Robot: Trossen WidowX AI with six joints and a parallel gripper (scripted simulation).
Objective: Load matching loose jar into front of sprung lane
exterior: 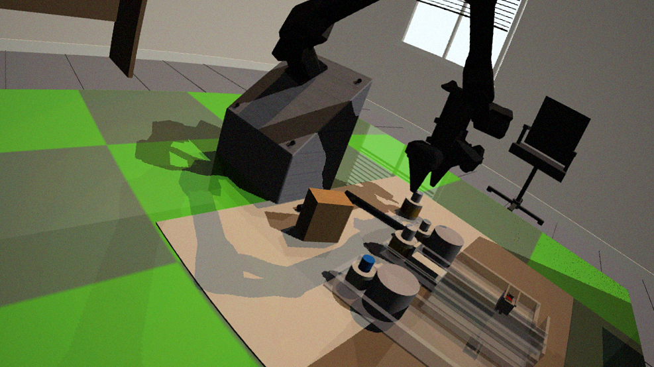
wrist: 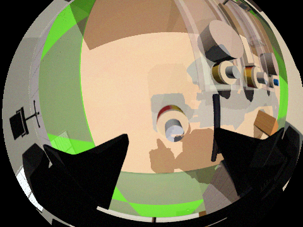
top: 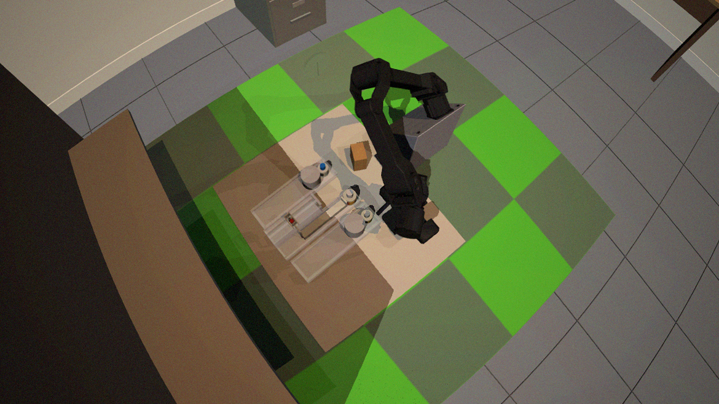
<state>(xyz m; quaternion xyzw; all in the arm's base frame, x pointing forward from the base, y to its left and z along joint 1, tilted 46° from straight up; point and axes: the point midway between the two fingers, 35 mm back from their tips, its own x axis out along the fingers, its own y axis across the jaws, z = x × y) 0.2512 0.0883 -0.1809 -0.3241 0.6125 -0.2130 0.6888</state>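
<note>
- Jaws spread nearly to full width, nothing between them, pointing straight down.
- Poised directly over the loose jar [exterior: 411,205], dark fingertips [exterior: 420,176] just above its grey cap and not touching it.
- Seen from the wrist, loose jar [wrist: 173,125] upright on the pale counter [exterior: 260,303], lying between the two black fingers, with a red and yellow band at its rim.
- Loose jar just outside the front of the clear lane rack [exterior: 472,334], apart from it, next to the thin black bar [exterior: 373,209].
- At the rack's front end, an amber jar [exterior: 402,243] with a grey cap in the middle lane, and a blue-capped jar [exterior: 365,267] in the nearest lane, beside a broad grey cylinder [exterior: 391,290].
- Second grey cylinder [exterior: 446,242] in the far lane, a small jar [exterior: 424,225] just in front of it.
- Small red-marked piece [exterior: 508,298] far back in the rack; cannot tell its exact shape.
- Brown box [exterior: 325,215] on the counter between the robot's grey base [exterior: 284,132] and the rack, well apart from the loose jar.
- From the top camera, loose jar hidden under the arm [top: 397,169].
</note>
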